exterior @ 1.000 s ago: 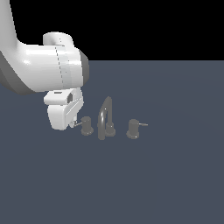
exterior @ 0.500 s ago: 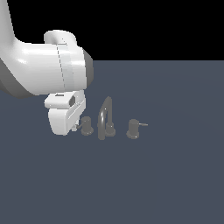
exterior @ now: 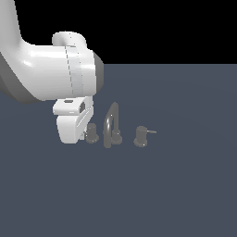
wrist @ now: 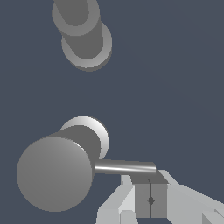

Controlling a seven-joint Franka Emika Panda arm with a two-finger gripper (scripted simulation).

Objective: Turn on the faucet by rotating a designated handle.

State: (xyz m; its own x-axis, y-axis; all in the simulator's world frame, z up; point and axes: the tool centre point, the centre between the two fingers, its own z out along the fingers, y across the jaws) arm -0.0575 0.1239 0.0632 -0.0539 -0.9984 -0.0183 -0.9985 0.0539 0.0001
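The faucet is small and dull grey, and its arched spout (exterior: 111, 125) stands between two knobs. The handle (exterior: 92, 134) is the knob on the exterior view's left. In the wrist view its round top (wrist: 54, 173) is large and its thin lever rod (wrist: 124, 167) runs out to my gripper (wrist: 150, 183). The jaws are shut, pads together with only a seam between them. The rod's end lies across the fingertips rather than between the pads. In the exterior view my gripper (exterior: 84, 134) is right beside the handle, and the white hand hides the rod.
The twin knob (exterior: 140, 137), with its rod pointing toward the exterior view's right, stands beyond the spout. The spout also shows in the wrist view (wrist: 83, 30). The white arm (exterior: 51, 74) fills the exterior view's upper left. The floor is flat dark grey.
My gripper has moved slightly down and closer to the handle. The lever rod, visible beside the hand one second ago, is now hidden behind it.
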